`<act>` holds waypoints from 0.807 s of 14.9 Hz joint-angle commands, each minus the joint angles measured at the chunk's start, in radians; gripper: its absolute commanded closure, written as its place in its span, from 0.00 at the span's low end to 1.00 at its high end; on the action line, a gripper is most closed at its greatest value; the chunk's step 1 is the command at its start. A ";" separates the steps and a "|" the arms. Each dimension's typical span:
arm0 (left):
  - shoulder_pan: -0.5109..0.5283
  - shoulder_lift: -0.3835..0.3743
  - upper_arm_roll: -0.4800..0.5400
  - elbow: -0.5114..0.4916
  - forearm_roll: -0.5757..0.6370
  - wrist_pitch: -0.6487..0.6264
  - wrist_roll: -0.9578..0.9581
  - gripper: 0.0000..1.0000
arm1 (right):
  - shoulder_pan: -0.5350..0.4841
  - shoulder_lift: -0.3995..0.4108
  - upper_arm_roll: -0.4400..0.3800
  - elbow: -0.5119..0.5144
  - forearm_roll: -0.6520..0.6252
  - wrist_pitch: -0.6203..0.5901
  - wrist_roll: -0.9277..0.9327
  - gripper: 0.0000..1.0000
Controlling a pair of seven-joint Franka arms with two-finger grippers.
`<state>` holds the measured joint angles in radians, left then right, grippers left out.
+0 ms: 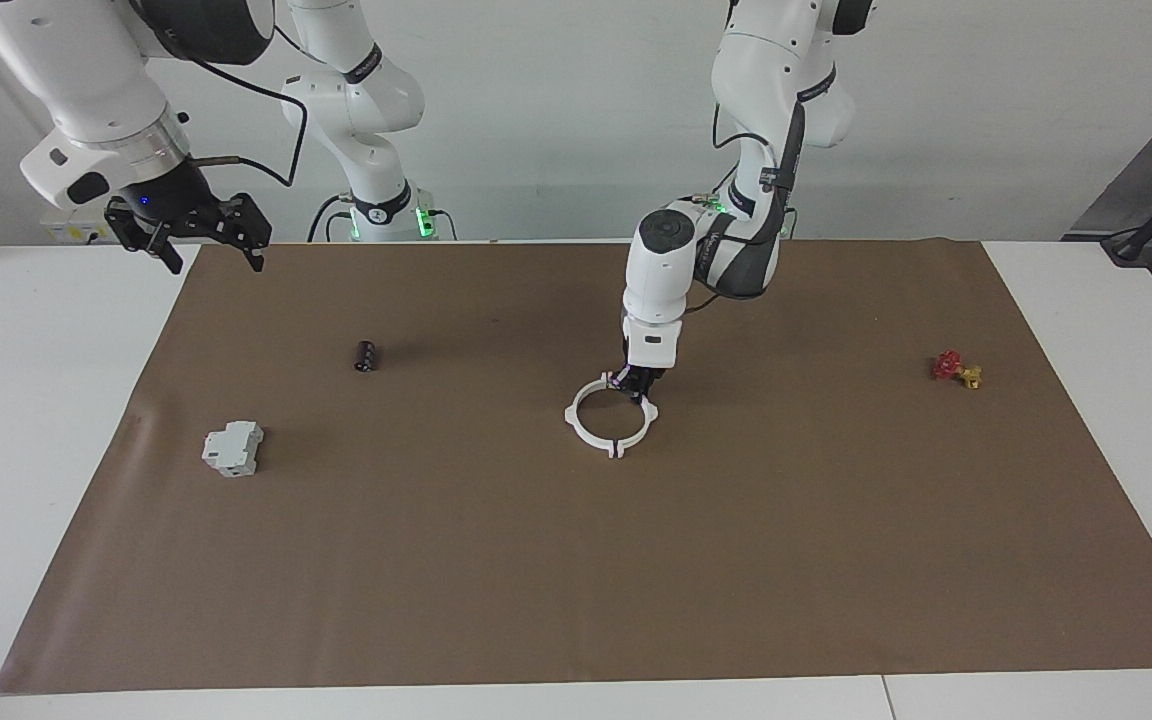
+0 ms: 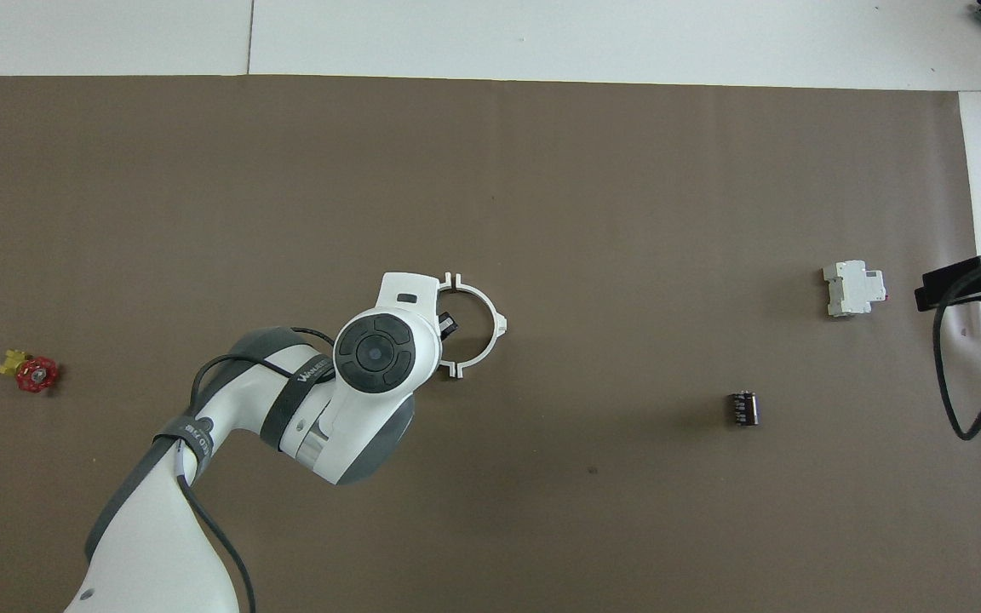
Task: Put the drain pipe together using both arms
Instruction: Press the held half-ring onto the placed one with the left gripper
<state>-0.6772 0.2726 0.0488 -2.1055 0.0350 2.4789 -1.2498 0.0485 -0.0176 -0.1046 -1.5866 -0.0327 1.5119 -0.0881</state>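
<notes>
Left fingers pinched, seemingly on the white ring; right fingers spread, holding nothing.

Matt brown paper mat; smooth white plastic ring.

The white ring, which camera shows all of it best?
The facing view: the whole white ring lies clear, with the left gripper at its robot-side rim. In the overhead view the arm covers about half.
</notes>
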 commanded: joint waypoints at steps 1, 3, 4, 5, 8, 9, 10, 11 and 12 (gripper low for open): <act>-0.022 0.019 0.019 0.016 0.020 0.011 -0.030 1.00 | -0.001 -0.005 0.002 0.000 -0.009 -0.013 -0.010 0.00; -0.022 0.019 0.019 0.016 0.022 0.011 -0.030 1.00 | -0.001 -0.004 0.002 0.000 -0.009 -0.013 -0.010 0.00; -0.022 0.019 0.019 0.016 0.022 0.011 -0.030 1.00 | -0.001 -0.004 0.002 0.000 -0.009 -0.013 -0.010 0.00; -0.022 0.019 0.019 0.016 0.020 0.012 -0.030 1.00 | -0.001 -0.004 0.002 0.000 -0.009 -0.013 -0.010 0.00; -0.024 0.020 0.019 0.016 0.023 0.011 -0.030 1.00 | -0.001 -0.005 0.002 0.000 -0.007 -0.013 -0.010 0.00; -0.041 0.020 0.020 0.016 0.023 0.011 -0.030 1.00 | -0.001 -0.005 0.002 0.000 -0.007 -0.013 -0.010 0.00; -0.042 0.020 0.020 0.016 0.022 0.011 -0.030 1.00 | -0.001 -0.005 0.002 0.000 -0.009 -0.013 -0.010 0.00; -0.042 0.022 0.020 0.018 0.022 0.011 -0.030 1.00 | -0.001 -0.005 0.002 0.000 -0.009 -0.013 -0.010 0.00; -0.042 0.022 0.020 0.019 0.023 0.011 -0.030 1.00 | -0.001 -0.004 0.002 0.000 -0.009 -0.013 -0.010 0.00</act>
<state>-0.6932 0.2739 0.0491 -2.1041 0.0356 2.4799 -1.2538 0.0485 -0.0176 -0.1046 -1.5866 -0.0327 1.5119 -0.0881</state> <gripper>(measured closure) 0.930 0.000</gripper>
